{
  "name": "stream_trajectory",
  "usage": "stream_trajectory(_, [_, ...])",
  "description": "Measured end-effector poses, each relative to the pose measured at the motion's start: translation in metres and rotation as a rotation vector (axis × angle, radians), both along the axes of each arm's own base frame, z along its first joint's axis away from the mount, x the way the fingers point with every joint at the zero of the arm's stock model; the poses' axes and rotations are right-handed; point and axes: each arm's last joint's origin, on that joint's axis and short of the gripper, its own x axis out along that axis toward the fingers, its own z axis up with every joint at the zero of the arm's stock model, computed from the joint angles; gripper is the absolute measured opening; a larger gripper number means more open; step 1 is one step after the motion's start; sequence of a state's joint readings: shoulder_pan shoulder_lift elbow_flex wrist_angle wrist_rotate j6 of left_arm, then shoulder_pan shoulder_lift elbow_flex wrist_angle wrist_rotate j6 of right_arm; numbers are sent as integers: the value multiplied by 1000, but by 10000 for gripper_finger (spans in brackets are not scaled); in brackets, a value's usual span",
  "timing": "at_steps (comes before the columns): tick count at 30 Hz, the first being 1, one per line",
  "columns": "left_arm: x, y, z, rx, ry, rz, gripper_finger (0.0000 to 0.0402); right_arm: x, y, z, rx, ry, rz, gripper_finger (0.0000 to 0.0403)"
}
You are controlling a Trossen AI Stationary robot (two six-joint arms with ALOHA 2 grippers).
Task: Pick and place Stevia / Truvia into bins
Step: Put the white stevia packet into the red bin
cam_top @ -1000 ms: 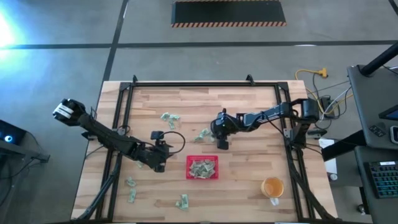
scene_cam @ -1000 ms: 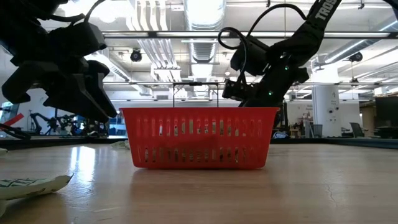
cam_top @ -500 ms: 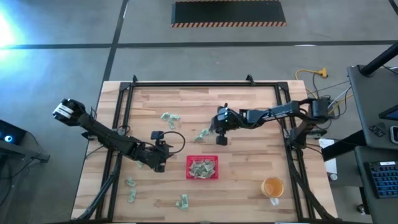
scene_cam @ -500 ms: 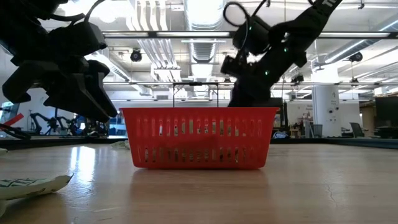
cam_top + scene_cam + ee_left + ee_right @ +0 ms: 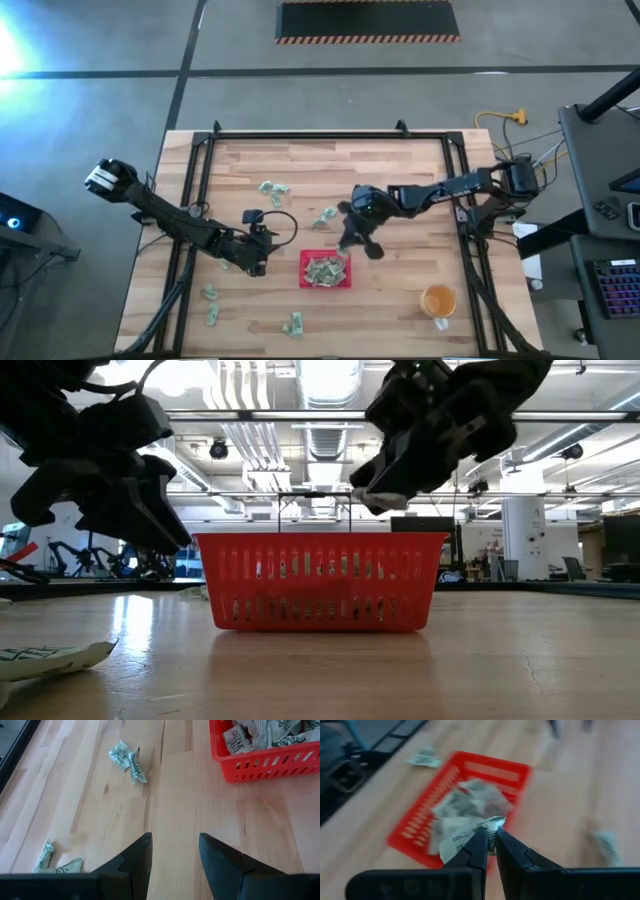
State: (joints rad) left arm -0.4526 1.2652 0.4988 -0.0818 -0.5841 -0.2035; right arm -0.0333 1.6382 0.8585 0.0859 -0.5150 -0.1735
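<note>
Carrying a pale green-and-white paper sachet [image 5: 492, 825] pinched tight, the right gripper [image 5: 352, 238] has swung from the far scatter toward the square red slotted tray [image 5: 325, 270]; the left gripper [image 5: 172, 862] waits, fingers spread.

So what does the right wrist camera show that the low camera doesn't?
Only the right wrist view clearly shows the pile of packets inside the red tray; both show the right hand pinching a packet over it. Both show some of the left hand beside the tray, plus a loose packet. Both show the tray on the wooden table.
</note>
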Motion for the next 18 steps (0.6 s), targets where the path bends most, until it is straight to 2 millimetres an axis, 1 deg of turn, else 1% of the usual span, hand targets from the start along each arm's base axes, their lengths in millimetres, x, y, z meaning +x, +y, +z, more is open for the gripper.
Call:
stream_trajectory(10, [0, 0, 0, -2, -4, 0, 146, 1, 20, 2, 0, -25, 62, 23])
stream_trajectory(13, [0, 0, 0, -2, -5, 1, 146, 1, 22, 1, -7, -19, 40, 24])
stream_trajectory(18, [0, 0, 0, 0, -6, 3, 146, 2, 22, 1, -39, -10, -26, 52])
